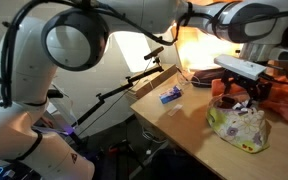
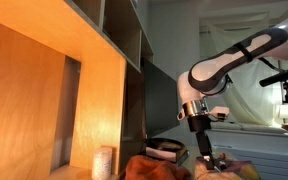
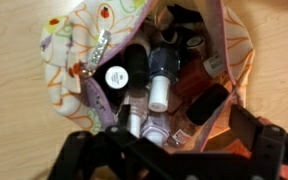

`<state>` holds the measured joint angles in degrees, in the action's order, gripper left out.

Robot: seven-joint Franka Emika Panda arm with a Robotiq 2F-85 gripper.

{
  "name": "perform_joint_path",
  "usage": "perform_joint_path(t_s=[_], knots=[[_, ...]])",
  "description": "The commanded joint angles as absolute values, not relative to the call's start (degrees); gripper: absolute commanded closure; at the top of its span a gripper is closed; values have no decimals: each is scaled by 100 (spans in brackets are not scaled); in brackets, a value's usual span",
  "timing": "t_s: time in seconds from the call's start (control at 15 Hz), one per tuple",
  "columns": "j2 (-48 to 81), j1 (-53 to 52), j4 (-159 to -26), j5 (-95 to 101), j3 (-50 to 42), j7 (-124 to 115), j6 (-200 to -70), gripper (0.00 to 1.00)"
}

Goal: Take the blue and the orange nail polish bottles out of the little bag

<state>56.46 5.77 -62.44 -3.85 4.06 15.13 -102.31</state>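
Note:
The little bag (image 3: 74,45), flowered with lilac trim, lies open on the wooden table, and the wrist view looks straight into it. Several nail polish bottles crowd inside: a grey-blue one with a white cap (image 3: 161,80), one with a black top and white label (image 3: 117,75), a dark one (image 3: 206,100) and a clear one (image 3: 149,128). An orange bottle I can make out in the dim bag. My gripper (image 3: 184,122) hangs open just above the bag's mouth, its fingers (image 3: 124,116) wide apart and holding nothing. In an exterior view the gripper (image 1: 242,88) is over the bag (image 1: 239,128).
A small blue thing (image 1: 171,94) lies on the table (image 1: 184,125) to the left of the bag. An orange-red cloth (image 1: 284,100) is heaped behind the bag. A wooden shelf unit (image 2: 44,90) fills one side of an exterior view.

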Motion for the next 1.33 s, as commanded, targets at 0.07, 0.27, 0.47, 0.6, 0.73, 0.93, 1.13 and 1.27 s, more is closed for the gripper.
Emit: perform_joint_path(t_s=[0.07,0.27,0.47,0.6,0.73,0.93,1.13,1.27], knots=[[5827,465,-5815,-331,289,1194,-9849,0],[5918,481,-5683,-353,298,1169,-9685,0],[6027,460,-5541,-316,246,1084,-9670,0],[6072,448,-5497,-308,181,926,-9829,0],[6120,473,-5423,-346,160,759,-9876,0],[6105,442,-5424,-325,95,489,-10009,0],[6112,386,-5414,-257,40,350,-10061,0],[6122,355,-5402,-210,36,347,-10007,0]])
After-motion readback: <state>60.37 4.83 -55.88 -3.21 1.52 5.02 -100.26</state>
